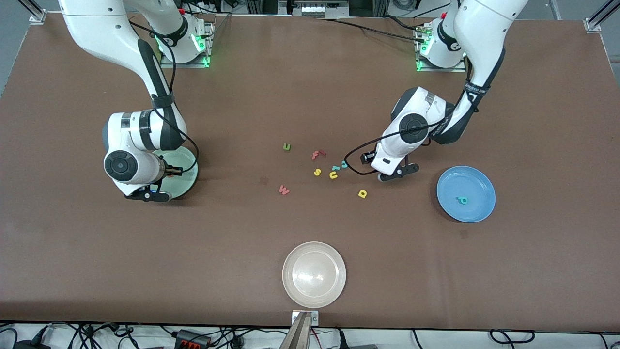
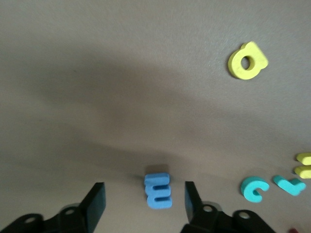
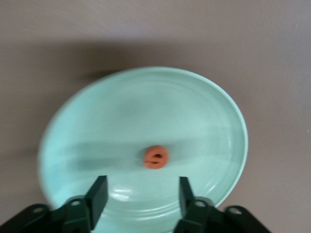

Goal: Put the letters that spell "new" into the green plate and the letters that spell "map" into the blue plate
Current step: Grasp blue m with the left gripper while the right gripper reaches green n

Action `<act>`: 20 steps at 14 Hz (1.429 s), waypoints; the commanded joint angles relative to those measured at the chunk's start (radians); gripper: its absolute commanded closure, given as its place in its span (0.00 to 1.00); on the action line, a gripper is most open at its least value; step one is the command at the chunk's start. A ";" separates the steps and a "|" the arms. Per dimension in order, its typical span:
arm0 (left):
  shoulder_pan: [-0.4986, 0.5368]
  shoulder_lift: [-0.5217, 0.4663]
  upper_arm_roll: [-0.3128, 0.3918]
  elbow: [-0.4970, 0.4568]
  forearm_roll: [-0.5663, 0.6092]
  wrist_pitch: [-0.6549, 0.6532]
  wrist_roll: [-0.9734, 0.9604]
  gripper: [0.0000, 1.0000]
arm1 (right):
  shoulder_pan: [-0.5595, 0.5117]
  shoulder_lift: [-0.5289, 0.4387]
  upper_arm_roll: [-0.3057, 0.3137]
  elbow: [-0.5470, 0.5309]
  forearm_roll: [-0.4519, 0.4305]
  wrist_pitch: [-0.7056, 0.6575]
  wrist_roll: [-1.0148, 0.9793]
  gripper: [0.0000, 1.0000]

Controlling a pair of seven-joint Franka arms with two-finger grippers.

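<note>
**Two letters placed, many waiting, and a crowded cluster to pick from**

The left gripper (image 2: pixel 145 204) is hanging low over the table with its fingers spread either side of the blue "m" (image 2: pixel 158 191), not yet touching it and holding nothing. The right gripper (image 3: pixel 138 196) is hovering over the green plate (image 3: pixel 87 126), jaws apart and empty, with the orange "e" (image 3: pixel 156 157) lying loose on the plate.

The main risk is sitting with the left gripper: the "m" is small and flat, so a close that is off-centre may be flicking it away instead of pinching it. The teal "c" (image 2: pixel 254 188) is lying near, and a sideways sweep could be scattering it and its neighbours. Lookalikes are also inviting a wrong pick: the yellow "s" (image 1: pixel 317 172) and yellow "u" (image 1: pixel 333 175) share their colour with the yellow "a" (image 1: pixel 362 194).

Counting: three plates, namely green, the blue plate (image 1: pixel 477 182) and a cream one (image 1: pixel 295 295). The teal "p" (image 1: pixel 463 199) is already lying in the blue plate. On the table are the olive "n" (image 1: pixel 287 146), pinkish "w" (image 1: pixel 284 190), a red "f" (image 1: pixel 317 154), and what is probably one more teal piece, hard to read.
</note>
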 commanded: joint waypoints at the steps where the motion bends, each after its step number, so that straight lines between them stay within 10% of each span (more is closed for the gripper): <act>1: -0.019 0.013 0.004 -0.002 -0.012 0.038 -0.013 0.40 | 0.072 -0.053 0.032 0.021 0.015 -0.034 0.027 0.00; 5: -0.032 0.020 0.007 -0.008 -0.012 0.040 -0.016 0.52 | 0.216 -0.038 0.061 0.021 0.248 0.069 0.041 0.00; 15: -0.035 0.033 0.010 -0.005 -0.009 0.032 -0.013 0.84 | 0.509 0.089 0.063 0.024 0.277 0.270 0.495 0.23; 20: 0.039 -0.067 0.030 0.097 0.165 -0.277 0.097 0.83 | 0.537 0.126 0.063 0.055 0.308 0.285 0.496 0.31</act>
